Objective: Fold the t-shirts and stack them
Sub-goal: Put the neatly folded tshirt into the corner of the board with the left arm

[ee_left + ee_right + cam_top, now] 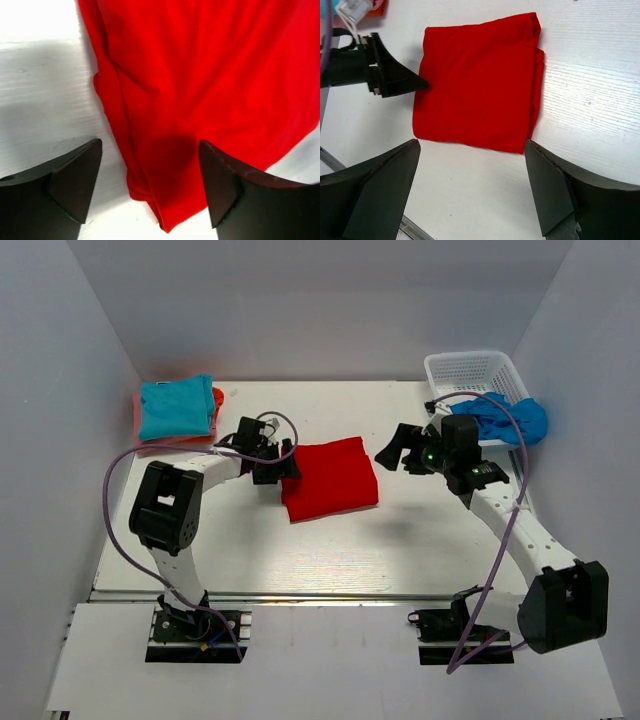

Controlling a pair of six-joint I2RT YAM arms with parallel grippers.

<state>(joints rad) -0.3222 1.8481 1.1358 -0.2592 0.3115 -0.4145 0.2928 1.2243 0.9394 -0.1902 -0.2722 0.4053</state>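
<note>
Red t-shirt [330,478]: folded into a rectangle, flat at the centre of the table [300,560].
Left gripper [283,468]: at the shirt's 9 o'clock edge, jaws spread wide over the cloth, nothing clamped.
Right gripper [397,448]: at the shirt's 3 o'clock, apart from it, jaws wide, empty.
Turquoise t-shirt [177,407]: folded, atop the orange-pink t-shirt [137,412], table's 10 o'clock corner.
Basket [470,368]: 2 o'clock corner, blue cloth [510,418] over its near rim.

Matt red cloth t-shirt [330,478], softly creased; white table [300,550] faintly grained; basket [470,370] white plastic mesh
</note>
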